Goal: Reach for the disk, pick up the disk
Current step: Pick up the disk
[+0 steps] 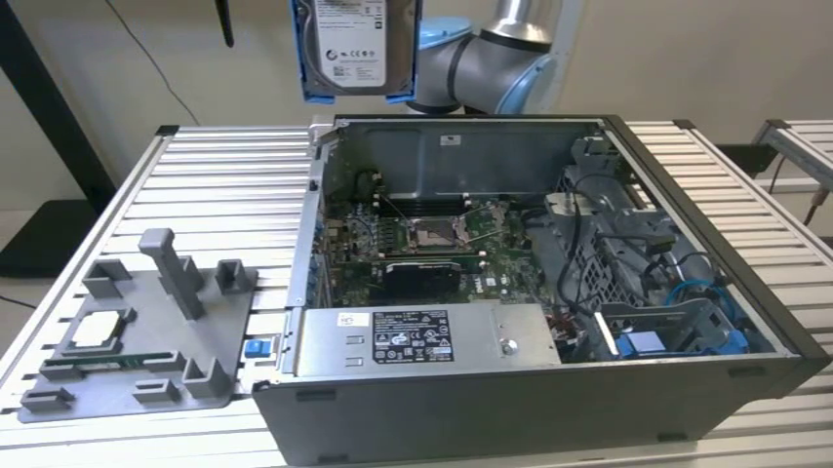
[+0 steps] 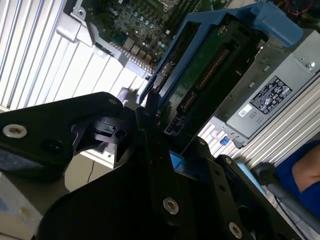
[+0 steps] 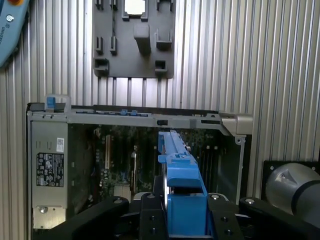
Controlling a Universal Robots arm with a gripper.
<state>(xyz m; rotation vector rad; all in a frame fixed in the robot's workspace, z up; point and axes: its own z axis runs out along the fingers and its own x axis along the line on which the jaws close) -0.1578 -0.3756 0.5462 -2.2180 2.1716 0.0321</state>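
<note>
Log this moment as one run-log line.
pincer: shut on disk | disk: held in air, on edge, over open computer case | power supply: in case

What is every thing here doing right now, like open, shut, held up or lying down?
disk: up in the air over the computer case, upright, held.
gripper: shut on the disk's blue bracket.
computer case: lying on the table, side open, insides showing.
power supply box: sitting inside the case.
silver chip: lying flat in the grey holder.
</note>
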